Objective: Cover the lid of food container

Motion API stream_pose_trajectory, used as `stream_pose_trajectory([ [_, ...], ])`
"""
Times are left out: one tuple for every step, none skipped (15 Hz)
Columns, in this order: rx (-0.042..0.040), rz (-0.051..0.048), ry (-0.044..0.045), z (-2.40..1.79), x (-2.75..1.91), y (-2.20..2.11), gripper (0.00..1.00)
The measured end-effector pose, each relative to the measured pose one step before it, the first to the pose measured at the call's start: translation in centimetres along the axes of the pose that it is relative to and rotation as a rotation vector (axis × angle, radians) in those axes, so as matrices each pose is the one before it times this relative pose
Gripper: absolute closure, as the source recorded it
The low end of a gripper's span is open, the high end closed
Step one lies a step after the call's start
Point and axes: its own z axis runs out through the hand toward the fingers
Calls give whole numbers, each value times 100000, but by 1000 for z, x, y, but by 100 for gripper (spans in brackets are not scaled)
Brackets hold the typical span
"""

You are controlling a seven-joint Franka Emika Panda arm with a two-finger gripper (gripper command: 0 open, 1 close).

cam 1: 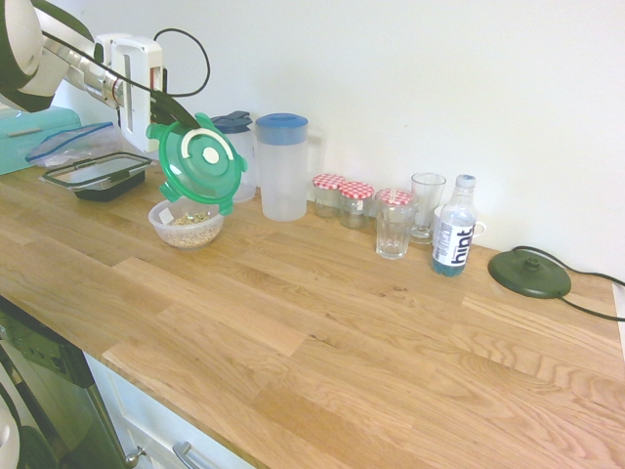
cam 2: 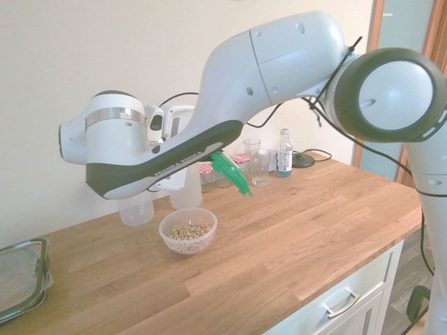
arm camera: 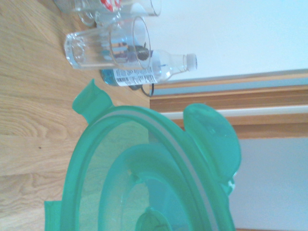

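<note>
The green translucent lid [cam 1: 200, 161] hangs in the air, tilted steeply on edge. My gripper [cam 1: 166, 119] is shut on its upper rim. Just below and slightly in front of it, the food container [cam 1: 186, 224] stands on the wooden counter, a small clear bowl holding grain-like food. In the second exterior view the lid [cam 2: 231, 174] sticks out from behind the arm, above and to the right of the bowl [cam 2: 188, 231]; lid and bowl are apart. The wrist view is filled by the lid [arm camera: 144, 178] seen from close up.
A black-rimmed clear box [cam 1: 98, 174] lies left of the bowl. Behind it stand two blue-lidded jugs [cam 1: 282, 166]. Red-checked jars [cam 1: 342, 195], two glasses [cam 1: 395, 223], a water bottle [cam 1: 454, 227] and a black round base [cam 1: 529, 273] line the wall to the right.
</note>
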Motion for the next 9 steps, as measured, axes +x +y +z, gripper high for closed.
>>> stream_pose_trajectory([
  [71, -369, 1279, -444, -257, -768, 100],
  [-430, -328, 1328, -311, -430, -693, 100],
  [-538, -721, 1657, -439, -691, -634, 100],
  [-75, -737, 2192, -524, -648, -588, 100],
  [184, -618, 2638, -637, -571, -542, 100],
  [236, -865, 2427, -683, -584, -650, 100],
  [158, -610, 2150, -548, -498, -597, 100],
  [226, -373, 1728, -566, -541, -577, 100],
  [217, -535, 1559, -584, -641, -531, 100],
])
